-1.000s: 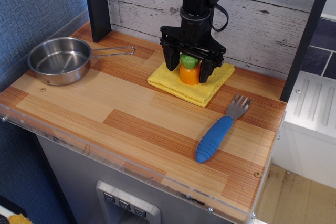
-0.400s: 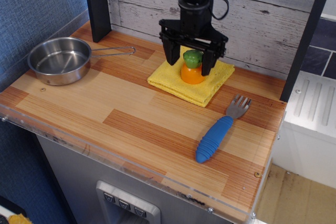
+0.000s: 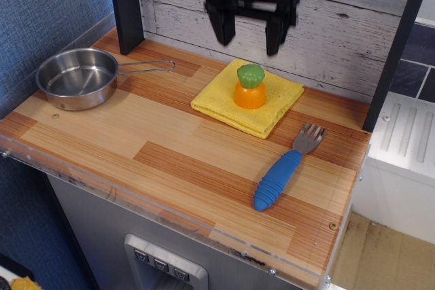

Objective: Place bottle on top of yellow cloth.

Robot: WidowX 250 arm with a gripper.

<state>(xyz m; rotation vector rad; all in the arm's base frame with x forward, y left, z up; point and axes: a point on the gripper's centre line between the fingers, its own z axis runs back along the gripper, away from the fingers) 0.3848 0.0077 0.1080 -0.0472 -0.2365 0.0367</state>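
Note:
The bottle [image 3: 249, 87], a squat orange body with a lumpy green cap, stands upright on the middle of the folded yellow cloth [image 3: 224, 102] at the back of the wooden table. My gripper [image 3: 249, 39] hangs well above the bottle, in front of the plank wall. It is open and empty, with its two black fingers spread wide apart. It touches nothing.
A steel pan [image 3: 77, 77] sits at the back left with its handle pointing right. A blue-handled fork [image 3: 281, 173] lies at the right front. A black post [image 3: 126, 5] stands at the back left. A clear strip runs along the table's front edge [image 3: 170, 208].
My gripper has risen straight up from around the bottle, and its fingers have left it. The bottle stays upright on the cloth.

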